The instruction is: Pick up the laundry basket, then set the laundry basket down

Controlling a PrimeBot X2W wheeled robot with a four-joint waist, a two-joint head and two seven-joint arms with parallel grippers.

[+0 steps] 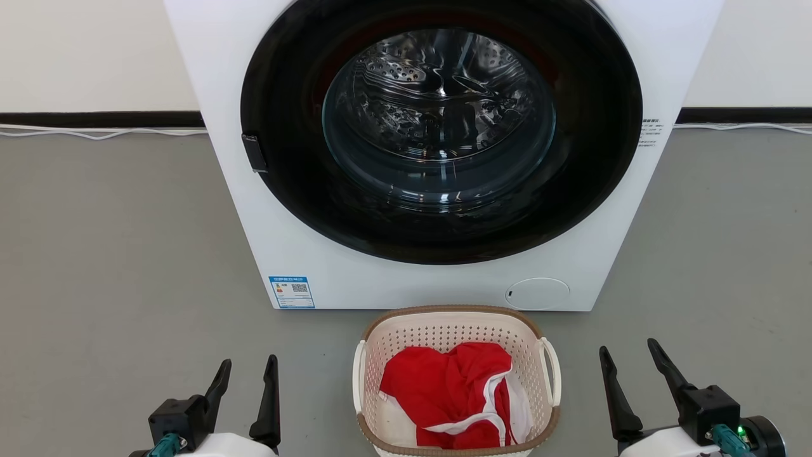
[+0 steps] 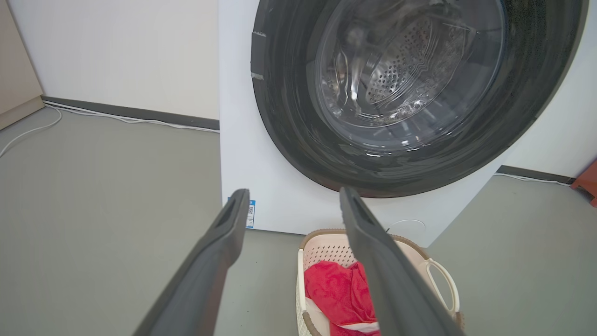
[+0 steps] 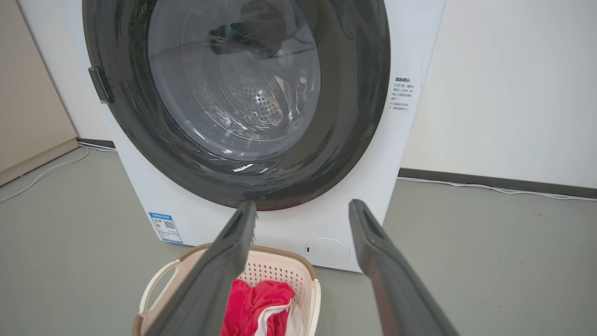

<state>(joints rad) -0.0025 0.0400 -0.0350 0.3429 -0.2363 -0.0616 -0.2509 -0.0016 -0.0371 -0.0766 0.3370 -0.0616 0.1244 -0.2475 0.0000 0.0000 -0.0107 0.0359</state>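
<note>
The laundry basket (image 1: 406, 336) sits on the grey floor (image 1: 114, 254), just in front of the washing machine (image 1: 254, 222) and roughly centred on it. Its near edge runs off the bottom of my head view. Inside lies a crumpled red garment (image 1: 444, 381) with white cloth (image 1: 517, 406) folded into it. The white may be trim on the same piece, but I can't be sure from here. The basket's two white loop handles stick out to either side, and neither is touched.

My left gripper (image 1: 248, 360) hangs low on the basket's left, well clear of that handle, its jaws spread wide and holding nothing. My right gripper (image 1: 627, 346) mirrors it on the right side, jaws equally wide and empty. Both point towards the machine.

The machine's round dark door (image 1: 285, 190) is closed, and the steel drum shows through the glass. A blue label (image 1: 292, 292) sits at the lower left of its front. A white cable (image 1: 95, 133) runs along the base of the wall.
</note>
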